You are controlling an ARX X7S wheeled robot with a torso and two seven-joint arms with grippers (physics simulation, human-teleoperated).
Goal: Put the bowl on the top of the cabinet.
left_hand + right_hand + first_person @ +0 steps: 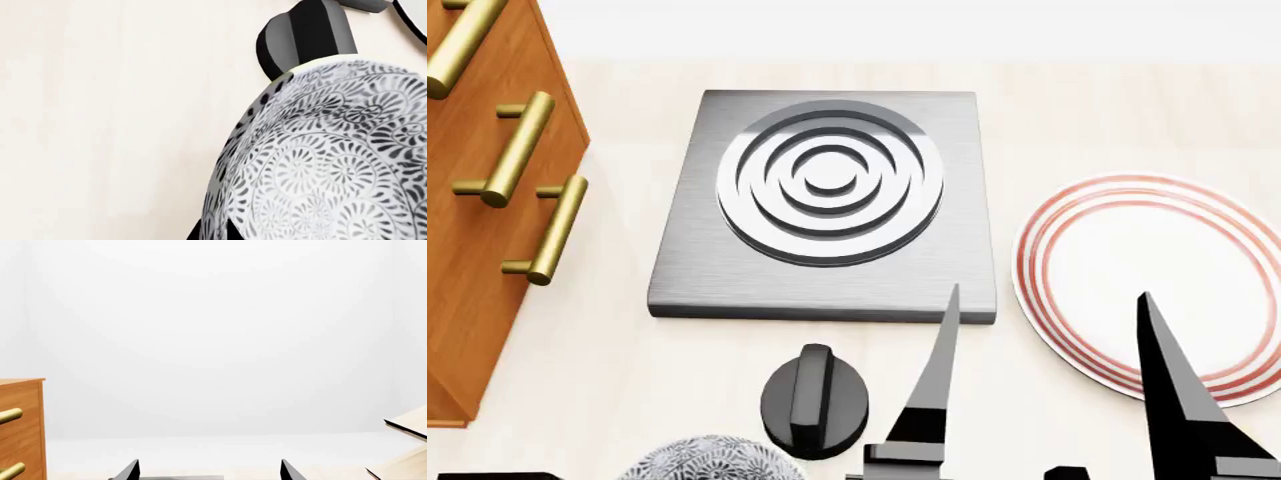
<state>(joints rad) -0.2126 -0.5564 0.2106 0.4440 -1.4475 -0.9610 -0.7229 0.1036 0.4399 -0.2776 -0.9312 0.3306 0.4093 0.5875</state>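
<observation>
The white bowl (333, 160) with its grey floral pattern fills much of the left wrist view. My left gripper (213, 234) is shut on its rim, one dark finger on each side of the wall. In the head view only the bowl's top (701, 460) shows at the bottom edge, left of centre. The orange-brown cabinet (481, 250) with brass bar handles stands at the far left; its top is out of the head view. My right gripper (1050, 292) is open and empty, its two fingers pointing forward beside the plate. In the right wrist view (210, 470) it is open too.
A grey square stove plate (827, 200) with concentric rings lies in the middle. A black knob (814, 400) sits in front of it, close to the bowl. A red-ringed white plate (1154, 270) lies at the right. A pale wood rack (407, 440) shows at the right wrist view's edge.
</observation>
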